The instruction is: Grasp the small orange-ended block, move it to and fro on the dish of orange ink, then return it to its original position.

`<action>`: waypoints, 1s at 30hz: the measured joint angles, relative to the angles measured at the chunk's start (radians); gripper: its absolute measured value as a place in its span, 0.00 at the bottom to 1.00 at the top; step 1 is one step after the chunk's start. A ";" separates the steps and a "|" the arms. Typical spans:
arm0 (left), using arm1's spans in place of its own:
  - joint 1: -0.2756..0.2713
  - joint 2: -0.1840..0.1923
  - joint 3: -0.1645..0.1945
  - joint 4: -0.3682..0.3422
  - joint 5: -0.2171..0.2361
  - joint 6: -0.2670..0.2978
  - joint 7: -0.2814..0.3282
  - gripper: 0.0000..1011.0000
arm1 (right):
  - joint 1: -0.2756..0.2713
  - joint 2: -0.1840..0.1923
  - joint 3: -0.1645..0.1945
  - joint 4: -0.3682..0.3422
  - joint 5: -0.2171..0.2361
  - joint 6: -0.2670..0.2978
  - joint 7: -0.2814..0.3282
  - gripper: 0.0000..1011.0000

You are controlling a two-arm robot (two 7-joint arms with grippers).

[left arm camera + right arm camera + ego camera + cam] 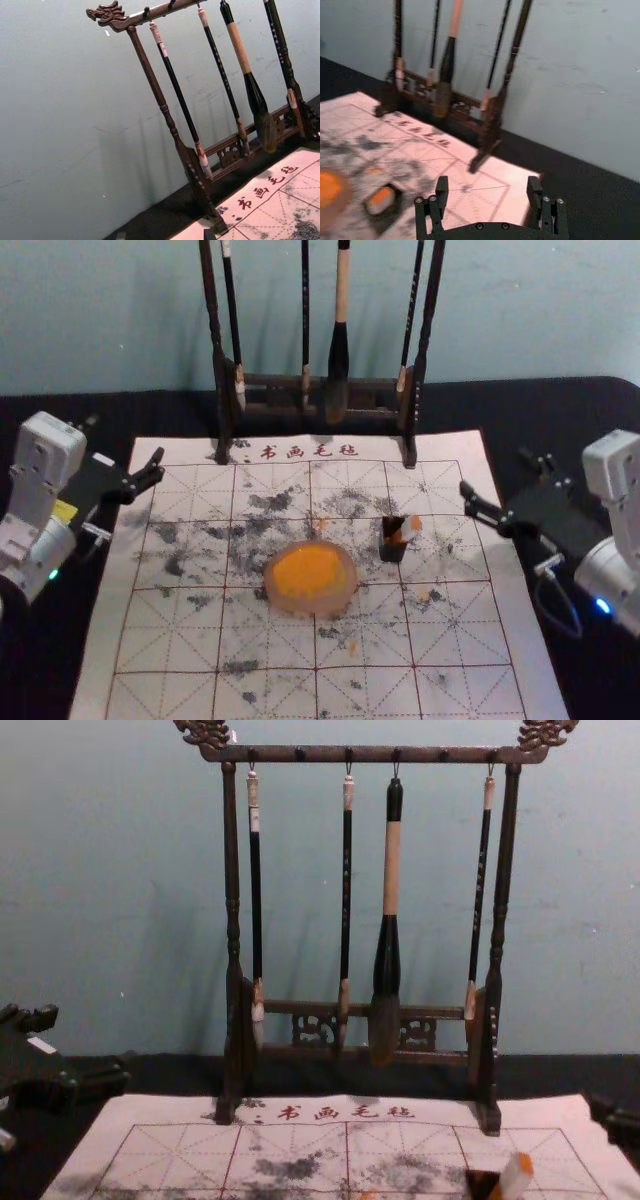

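- The small orange-ended block, the object of the exercise, leans at a tilt in a small black holder, right of centre in the head view.
- The dish of orange ink sits just to the holder's left in that frame, on a gridded calligraphy mat.
- The right gripper, at the right of the head view, stands with its two fingers spread wide and nothing between them, apart from the block.
- The left gripper, at the left of the same frame, also has its fingers parted and holds nothing; it appears idle.
- At the top of the head view, brushes hang from a dark wooden rack.
- The task appears to be at its opening step, the approach: block ungrasped, ink untested.
- The next move calls for the right gripper, the nearer, to travel toward the frame's centre, lower its fingers astride the block and close.
- The lift should follow the block's lean, lest the holder tip or drag, before the pass over the ink.
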 joint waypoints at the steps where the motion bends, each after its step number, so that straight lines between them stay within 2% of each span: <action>1: 0.000 0.000 0.000 0.000 0.000 0.000 0.000 0.99 | -0.018 0.001 0.004 -0.020 0.013 0.002 0.012 0.99; 7: 0.000 0.000 0.000 0.000 0.000 0.000 0.000 0.99 | -0.069 -0.004 0.006 -0.075 0.039 -0.001 0.058 0.99; 13: 0.000 0.000 0.000 0.000 0.000 0.000 0.000 0.99 | -0.092 -0.025 -0.005 -0.100 0.036 -0.009 0.077 0.99; 24: 0.000 0.000 0.000 0.000 0.000 0.000 0.000 0.99 | -0.114 -0.127 -0.027 -0.076 -0.045 -0.024 0.006 0.99; 30: 0.000 0.000 0.000 0.000 0.000 0.000 0.000 0.99 | -0.104 -0.175 -0.021 -0.044 -0.054 0.038 -0.024 0.99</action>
